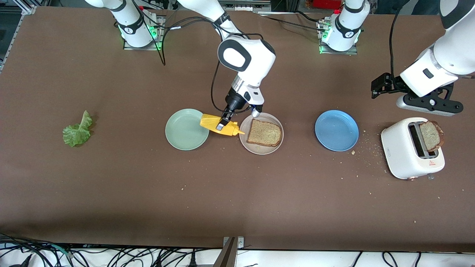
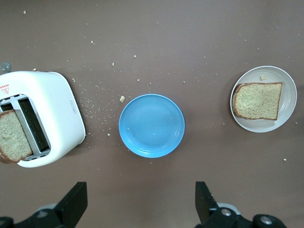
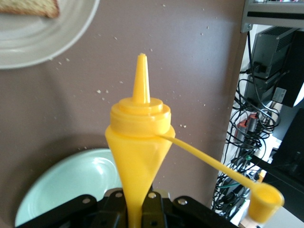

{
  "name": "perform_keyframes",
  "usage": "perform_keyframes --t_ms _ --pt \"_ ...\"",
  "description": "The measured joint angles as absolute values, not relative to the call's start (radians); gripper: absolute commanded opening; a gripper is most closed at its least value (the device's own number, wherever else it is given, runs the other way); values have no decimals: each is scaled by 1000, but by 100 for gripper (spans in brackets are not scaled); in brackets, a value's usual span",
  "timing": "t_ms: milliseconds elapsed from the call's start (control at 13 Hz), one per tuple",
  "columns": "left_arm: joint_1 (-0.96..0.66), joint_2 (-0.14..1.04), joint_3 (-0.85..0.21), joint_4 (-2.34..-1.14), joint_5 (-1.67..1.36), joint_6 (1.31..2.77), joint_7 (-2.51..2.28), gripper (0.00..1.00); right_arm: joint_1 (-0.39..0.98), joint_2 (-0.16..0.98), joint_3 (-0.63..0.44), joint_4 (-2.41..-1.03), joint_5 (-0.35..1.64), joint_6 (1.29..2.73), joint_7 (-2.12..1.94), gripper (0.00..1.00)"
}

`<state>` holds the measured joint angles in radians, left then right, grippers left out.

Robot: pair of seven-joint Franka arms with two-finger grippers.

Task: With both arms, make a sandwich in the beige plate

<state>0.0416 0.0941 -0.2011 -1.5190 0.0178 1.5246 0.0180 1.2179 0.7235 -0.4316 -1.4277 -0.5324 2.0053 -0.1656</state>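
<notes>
One slice of brown-crusted bread (image 1: 264,132) (image 2: 258,100) lies flat on the beige plate (image 1: 259,150) (image 2: 287,95) (image 3: 57,38). My right gripper (image 1: 221,124) (image 3: 137,209) is shut on a yellow squeeze bottle (image 1: 209,121) (image 3: 140,137). The bottle is tilted low between the mint-green plate and the beige plate, nozzle toward the bread, its cap (image 3: 263,202) dangling open. A second bread slice (image 1: 430,135) (image 2: 12,135) stands in the white toaster (image 1: 408,155) (image 2: 57,109). My left gripper (image 1: 376,91) (image 2: 141,199) hangs open and empty over the table beside the toaster. The lettuce leaf (image 1: 77,130) lies toward the right arm's end.
The mint-green plate (image 1: 183,133) (image 3: 71,185) sits beside the beige plate, toward the right arm's end. A blue plate (image 1: 336,130) (image 2: 151,125) lies between the beige plate and the toaster. Crumbs are scattered around the toaster.
</notes>
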Motion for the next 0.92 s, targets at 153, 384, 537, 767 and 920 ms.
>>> perform_keyframes --t_ms 153,384,537,767,920 --pt "41 94 -202 -1519 18 1525 18 100 1211 668 -518 -1423 -395 2005 -342 0" --pt "41 94 -202 -1519 18 1525 18 100 1197 600 -668 -1423 -147 2005 -622 0" --pt "41 94 -202 -1519 18 1525 18 100 1187 583 -783 -1425 71 2005 -800 0" --pt "41 94 -203 -1519 18 1525 18 100 1167 582 -959 -1431 419 1966 -1058 0" --pt "41 94 -203 -1519 18 1525 18 100 1119 582 -1020 -1435 595 1878 -1169 0"
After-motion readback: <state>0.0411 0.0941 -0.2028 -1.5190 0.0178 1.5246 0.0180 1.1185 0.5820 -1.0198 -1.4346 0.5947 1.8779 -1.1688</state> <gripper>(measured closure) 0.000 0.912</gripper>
